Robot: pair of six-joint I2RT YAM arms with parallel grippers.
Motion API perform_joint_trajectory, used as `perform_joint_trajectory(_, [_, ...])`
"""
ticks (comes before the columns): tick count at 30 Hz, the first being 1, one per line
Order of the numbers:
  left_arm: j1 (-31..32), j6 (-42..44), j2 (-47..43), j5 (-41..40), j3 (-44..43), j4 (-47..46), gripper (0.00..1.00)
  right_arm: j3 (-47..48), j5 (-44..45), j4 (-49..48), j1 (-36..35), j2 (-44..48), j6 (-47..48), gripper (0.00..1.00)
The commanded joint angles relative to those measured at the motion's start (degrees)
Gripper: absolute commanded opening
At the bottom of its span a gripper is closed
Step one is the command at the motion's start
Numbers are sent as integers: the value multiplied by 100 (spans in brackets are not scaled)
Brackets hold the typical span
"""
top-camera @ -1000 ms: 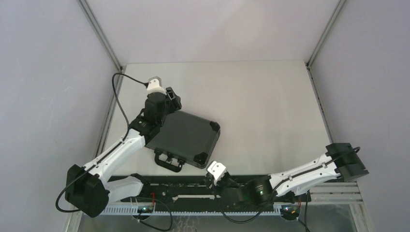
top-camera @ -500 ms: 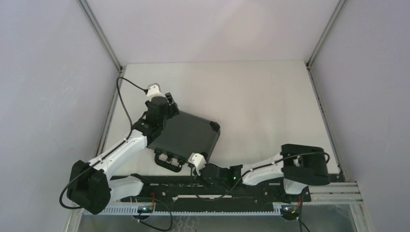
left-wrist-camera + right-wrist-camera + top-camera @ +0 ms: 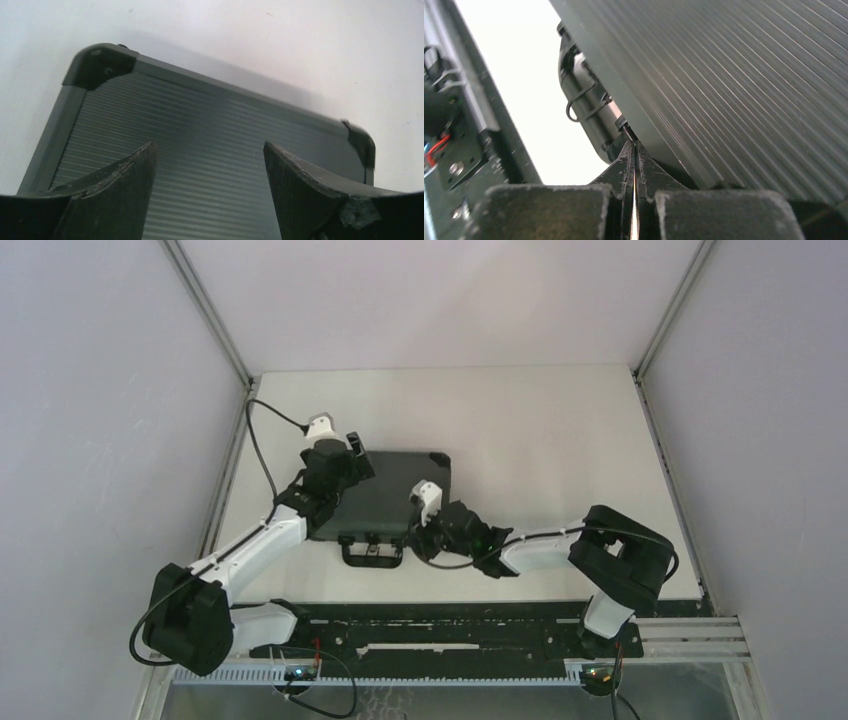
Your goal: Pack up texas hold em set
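Now, case (image 3: 385,502): shut and lying flat on the table (image 3: 560,420), left of centre, with its handle (image 3: 372,554) towards my near edge. Chips, decks and buttons are out of sight; I take them to be inside.

Step in hand: my reading is that the front edge is being secured. I cannot tell whether the latches are fastened.

Right gripper (image 3: 422,532): fingers pressed together with nothing between them. In the wrist view its tip (image 3: 634,150) points at the front edge just under the ribbed lid (image 3: 749,75), right by the dark fittings there. I cannot confirm contact.

Left gripper (image 3: 350,458): over the far left corner of the case. In the wrist view its jaws (image 3: 209,150) stand well apart above the lid and hold nothing. Whether the fingers rest on the lid I cannot tell.

Doing it well:
- I would bring the left fingers flat onto the lid first, so the case cannot slide or pivot.
- I would push with the closed right tip square onto the fitting, low and along the table, not upward, which could lift the lid.

Risk: a glancing push would likely skid off the smooth edge, or turn the case about its far corner.

Check: I would look for the lid seam to be even along the front before letting go.
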State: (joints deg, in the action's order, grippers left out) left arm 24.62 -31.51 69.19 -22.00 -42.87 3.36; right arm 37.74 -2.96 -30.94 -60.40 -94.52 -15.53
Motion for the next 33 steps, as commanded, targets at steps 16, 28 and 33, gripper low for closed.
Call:
perform_joint_trajectory(16, [43,683,998,1885,-501,-1055,54,580,756,746,-277,389,420,0])
perform_joint_trajectory(28, [-223,165,1302,1731,235,-1489,51,1113,27,456,-161,-691,332,0])
perform_joint_trajectory(33, [-387,79,1307,1846,407,-1659,51,1243,-119,494,-209,-895,279,0])
